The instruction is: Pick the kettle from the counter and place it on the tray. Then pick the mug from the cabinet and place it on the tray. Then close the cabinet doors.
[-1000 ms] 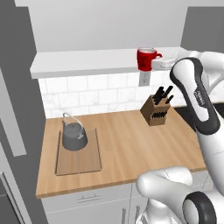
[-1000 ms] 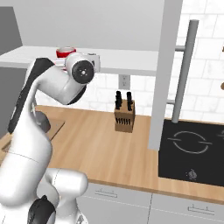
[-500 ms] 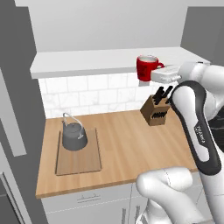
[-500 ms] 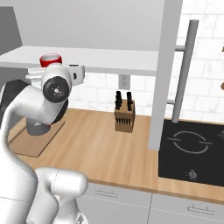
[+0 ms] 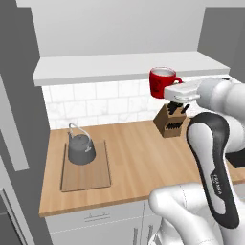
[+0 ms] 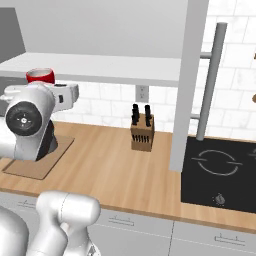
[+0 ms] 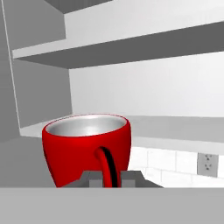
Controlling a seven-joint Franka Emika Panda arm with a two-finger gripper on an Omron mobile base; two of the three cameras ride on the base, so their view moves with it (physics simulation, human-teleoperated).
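The red mug [image 5: 161,82] hangs in the air just in front of the cabinet shelf [image 5: 119,67], a little below its edge. My gripper [image 5: 171,92] is shut on the mug's side handle. In the hand view the mug [image 7: 86,146] is upright and close, its handle pinched between my fingertips [image 7: 90,178]. The dark grey kettle [image 5: 80,148] stands on the wooden tray [image 5: 86,178] at the left of the counter [image 5: 139,158]. From the right, the mug's rim [image 6: 41,76] shows above my arm, and one open cabinet door [image 6: 186,85] stands edge-on.
A wooden knife block [image 5: 172,120] stands on the counter below the mug, against the tiled wall. A black cooktop [image 6: 220,170] lies at the right. The open door's long bar handle [image 6: 210,85] hangs above it. Drawers run below the counter's front edge.
The gripper has carried the mug out of the cabinet, off the shelf and slightly downward toward the robot. The arm has swung with it. Kettle and tray have not moved.
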